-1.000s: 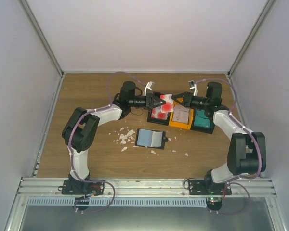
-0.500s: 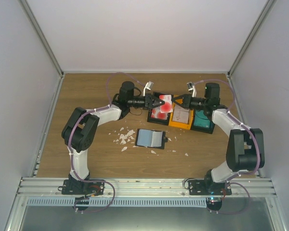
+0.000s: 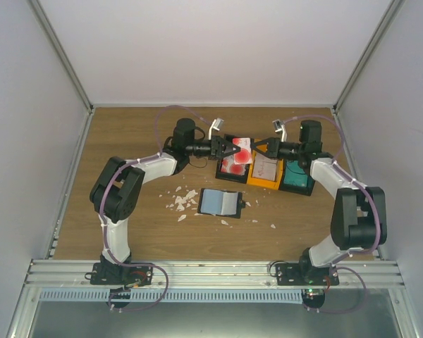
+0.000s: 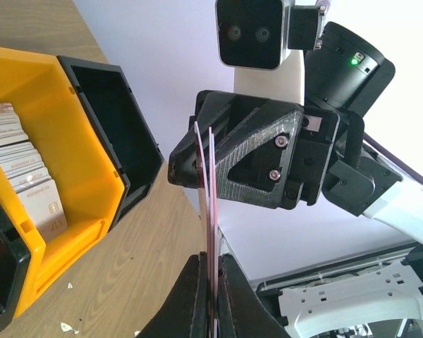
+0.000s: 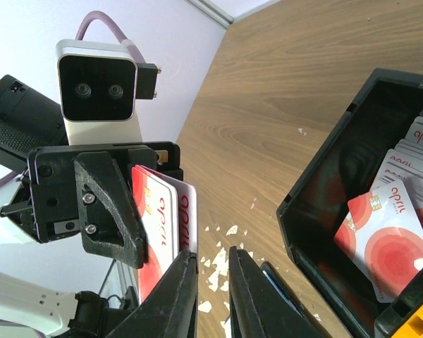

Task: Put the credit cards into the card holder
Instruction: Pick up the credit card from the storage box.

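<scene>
Top view: the left gripper (image 3: 234, 148) is clamped on red-and-white credit cards (image 3: 244, 147) over the black bin (image 3: 230, 180) left of the yellow bin (image 3: 262, 185). The card holder (image 3: 221, 203) lies open on the bench (image 3: 303, 218), nearer the arm bases than the yellow bin. Left wrist: two cards, edge-on. Right wrist: the right gripper (image 5: 213, 259) has its jaws slightly apart at the cards; whether it grips them cannot be told.
</scene>
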